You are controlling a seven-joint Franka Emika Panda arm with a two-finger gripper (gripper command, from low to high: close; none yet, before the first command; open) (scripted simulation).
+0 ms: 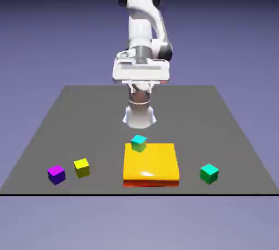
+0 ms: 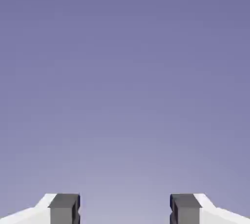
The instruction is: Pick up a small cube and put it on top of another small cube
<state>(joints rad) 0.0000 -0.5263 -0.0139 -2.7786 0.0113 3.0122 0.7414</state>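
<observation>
Standing apart with nothing between them, the two grey fingertips (image 2: pixel 64 208) are framing only plain blue-violet backdrop in the hand view, which suggests the gripper (image 2: pixel 125 209) is pointing out over the scene and not down at it. Judged from that, no reach is under way. In the exterior view the white arm (image 1: pixel 143 30) is folding high above the far side of the grey table (image 1: pixel 82 112), well clear of every block. The small purple cube (image 1: pixel 56 173) is sitting near the front edge at the exterior view's left, just beside a yellow cube (image 1: pixel 82 167). The emerald-green cube (image 1: pixel 208 173), its intended perch, is waiting well apart at the exterior view's right. Between them an orange-yellow slab (image 1: pixel 155 164) is carrying a cyan-topped cube (image 1: pixel 138 142) at its far edge, an obstacle any carry across will probably need to pass over.
</observation>
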